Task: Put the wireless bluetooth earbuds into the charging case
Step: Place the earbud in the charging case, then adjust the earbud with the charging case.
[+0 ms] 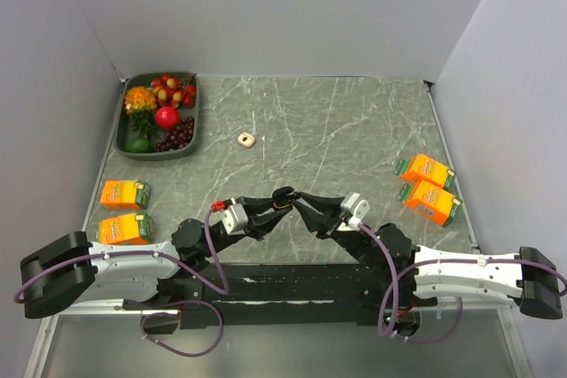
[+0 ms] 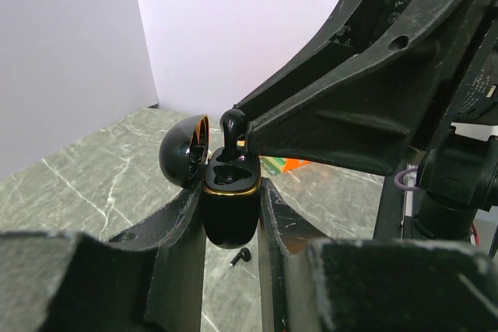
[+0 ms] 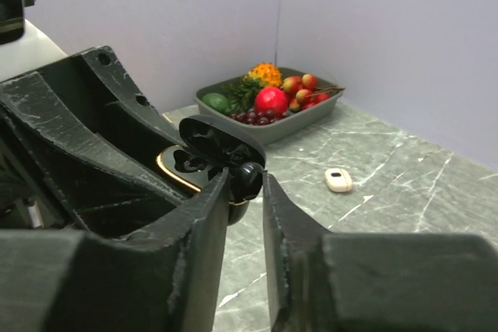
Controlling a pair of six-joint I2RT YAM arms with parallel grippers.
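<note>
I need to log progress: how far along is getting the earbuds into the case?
Done: the charging case is open and clamped in the left gripper. In hand: one earbud stands in the case's mouth between the fingertips of the right gripper, not fully seated; whether it is gripped I cannot tell. Left: the second earbud lies on the table below the case.

The charging case (image 2: 230,200) sits clamped between the fingers of the left tool (image 2: 232,215), above the worktop's (image 1: 337,130) near middle. One earbud (image 2: 233,126) stands in its top, between the right tool's (image 3: 245,192) fingers (the other earbud (image 2: 243,255) lies on the worktop beneath). The tray (image 1: 124,143) sits far left, the left cartons (image 1: 124,194) before it and the right cartons (image 1: 427,169) opposite
</note>
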